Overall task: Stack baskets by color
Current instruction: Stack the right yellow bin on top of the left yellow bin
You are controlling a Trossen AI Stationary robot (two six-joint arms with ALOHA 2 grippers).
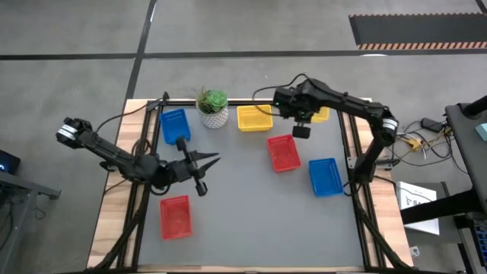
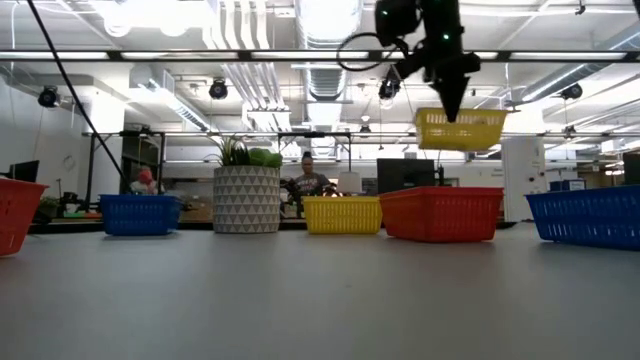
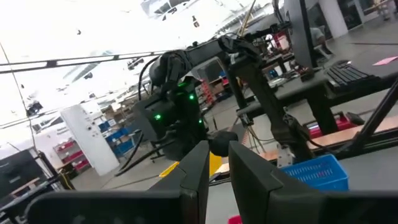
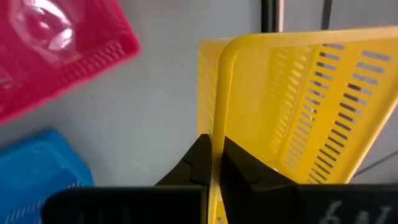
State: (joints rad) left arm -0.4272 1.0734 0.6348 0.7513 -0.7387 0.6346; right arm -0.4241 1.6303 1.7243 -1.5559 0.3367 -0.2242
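Scene: two dark arms over a grey surface (image 1: 243, 221) strewn with coloured baskets.
Right tool (image 4: 213, 163): pinching the rim of a yellow basket (image 2: 461, 128), fingers pressed on either side of the thin wall, the basket hanging clear above the surface.
Carried basket, position: near the back edge, right of centre in the high view, mostly hidden there under the arm; only a yellow corner shows.
Likely target: a second yellow basket (image 1: 254, 118) resting on the surface at the back, just beside the potted plant (image 1: 213, 106).
Key relation: the resting yellow basket lies to the left of the carried one as seen from above, close by, its long side running along the back edge; the right arm is far nearer to it than the left.
Judgement: the coming move looks like a short sideways carry, then a lowering with the long sides aligned so the baskets nest.
Left tool (image 1: 209, 160): idle at the surface's left side, fingers a little apart with a narrow gap and nothing between them.
Others: red baskets at centre (image 1: 283, 152) and front left (image 1: 176, 217); blue baskets at back left (image 1: 174, 125) and right (image 1: 326, 176).
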